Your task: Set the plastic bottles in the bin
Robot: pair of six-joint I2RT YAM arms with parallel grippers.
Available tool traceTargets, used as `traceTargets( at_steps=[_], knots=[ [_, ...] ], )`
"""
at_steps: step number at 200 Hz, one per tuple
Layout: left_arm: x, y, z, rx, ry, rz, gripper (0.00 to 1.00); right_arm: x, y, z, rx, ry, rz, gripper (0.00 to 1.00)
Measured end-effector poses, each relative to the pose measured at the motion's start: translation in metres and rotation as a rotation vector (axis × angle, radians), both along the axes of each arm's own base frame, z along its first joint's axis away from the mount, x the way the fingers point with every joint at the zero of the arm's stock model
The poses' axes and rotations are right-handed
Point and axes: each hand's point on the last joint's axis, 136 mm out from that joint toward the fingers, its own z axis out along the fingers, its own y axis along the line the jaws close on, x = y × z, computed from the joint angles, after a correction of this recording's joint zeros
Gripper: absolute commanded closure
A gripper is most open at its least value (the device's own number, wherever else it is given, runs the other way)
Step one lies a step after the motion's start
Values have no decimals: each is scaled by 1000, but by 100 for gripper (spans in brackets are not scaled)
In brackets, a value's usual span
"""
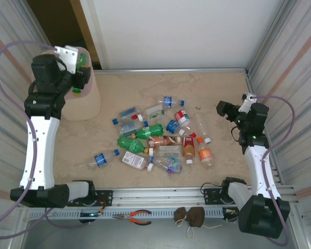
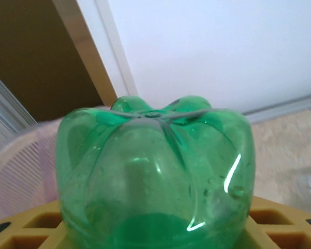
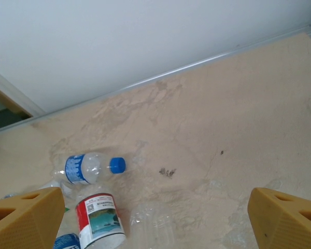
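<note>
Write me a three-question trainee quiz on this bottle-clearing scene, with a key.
1. True or false: the left pincer holds a green bottle over the bin.
2. The right pincer is: A) shut on a bottle, B) open and empty, C) down inside the bin.
3. Fill in: the clear blue-labelled bottle in the right wrist view has a ____ cap.

Key: 1 true; 2 B; 3 blue.
</note>
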Motion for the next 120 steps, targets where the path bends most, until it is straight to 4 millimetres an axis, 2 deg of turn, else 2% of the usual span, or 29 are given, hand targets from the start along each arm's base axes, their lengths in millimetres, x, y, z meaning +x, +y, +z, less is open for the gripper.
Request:
traceTargets(
  at_steps=[20, 46, 91, 120],
  knots=[
    [22, 13, 13, -23, -29, 39, 53, -2, 0, 1, -1, 5, -4, 10],
    [56, 30, 12, -45, -23, 84, 53, -5, -2, 1, -7, 18, -17, 10],
    [125, 53, -20, -70, 42, 116, 53, -12, -7, 1, -36, 27, -41, 10],
    [163, 65, -53, -83, 103, 134, 53, -18, -9, 2, -47, 33, -62, 10]
  ],
)
